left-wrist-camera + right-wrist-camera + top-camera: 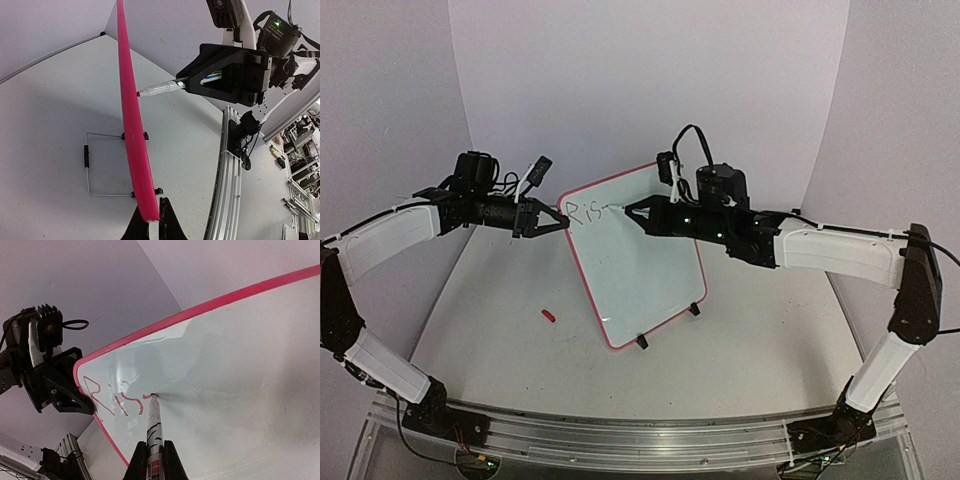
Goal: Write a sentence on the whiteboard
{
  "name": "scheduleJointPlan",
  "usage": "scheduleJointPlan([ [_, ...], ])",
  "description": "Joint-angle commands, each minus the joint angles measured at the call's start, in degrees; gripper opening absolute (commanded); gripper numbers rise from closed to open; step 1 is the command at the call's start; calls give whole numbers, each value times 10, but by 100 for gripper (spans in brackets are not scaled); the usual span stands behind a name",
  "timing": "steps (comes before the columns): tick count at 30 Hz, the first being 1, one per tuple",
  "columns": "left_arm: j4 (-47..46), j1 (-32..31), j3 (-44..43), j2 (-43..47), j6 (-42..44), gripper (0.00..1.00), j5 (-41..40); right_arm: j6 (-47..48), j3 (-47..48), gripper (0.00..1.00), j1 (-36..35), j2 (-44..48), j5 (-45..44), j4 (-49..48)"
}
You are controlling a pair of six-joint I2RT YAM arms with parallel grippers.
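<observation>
The whiteboard (645, 265), white with a thin red rim, stands tilted on small black feet in the middle of the table. My left gripper (560, 222) is shut on its upper left edge; in the left wrist view the jaws (150, 202) pinch the red rim (131, 125). My right gripper (630, 212) is shut on a marker (155, 432), and the marker's tip touches the board. The sentence (114, 397) reads "Ris" in thin red strokes, with a short new stroke at the tip. The marker (160, 89) also shows in the left wrist view.
A small red marker cap (549, 315) lies on the table left of the board. A wire stand (100, 167) props the board from behind. Grey walls close in the back and sides. A metal rail (640, 435) runs along the near edge.
</observation>
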State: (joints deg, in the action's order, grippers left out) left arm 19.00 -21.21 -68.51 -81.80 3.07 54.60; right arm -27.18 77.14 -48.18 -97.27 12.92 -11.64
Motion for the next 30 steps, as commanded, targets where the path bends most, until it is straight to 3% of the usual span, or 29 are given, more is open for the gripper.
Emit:
scheduleJointPlan([
  [1, 28, -12, -1, 1, 30, 0, 7, 7, 17, 0, 4, 8, -26, -20],
  [30, 31, -15, -1, 6, 33, 0, 7, -10, 6, 0, 4, -6, 42, -19],
])
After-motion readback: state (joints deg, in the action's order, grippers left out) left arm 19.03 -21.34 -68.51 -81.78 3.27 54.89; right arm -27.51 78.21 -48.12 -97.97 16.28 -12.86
